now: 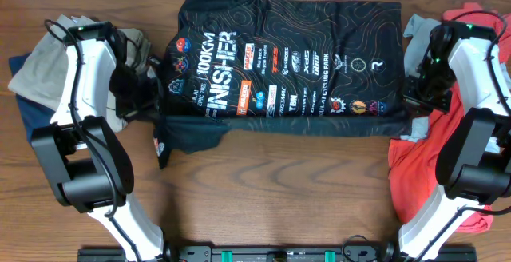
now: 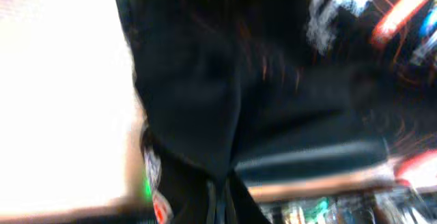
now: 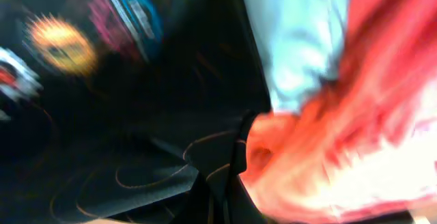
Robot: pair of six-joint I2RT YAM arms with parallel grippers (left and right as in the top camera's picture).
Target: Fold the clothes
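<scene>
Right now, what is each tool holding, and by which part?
Both tools are shut on the black T-shirt: left tool at its left edge, right tool at its right edge. Exact pinch points are blurred.

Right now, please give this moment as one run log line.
phase: folding | black T-shirt: near edge lifted off table | left gripper: shut on black T-shirt | right gripper: shut on black T-shirt

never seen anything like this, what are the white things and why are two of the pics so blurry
The white things are two robot arms at a wooden table, seen from a camera above. The blurry pictures come from cameras on each wrist, close to the cloth. A black T-shirt is spread between the arms, its near edge held up off the table. The left hand and right hand are shut, each at a side edge of that shirt and seemingly pinching it. A red shirt lies heaped on the right, and beige and blue clothes on the left.
</scene>
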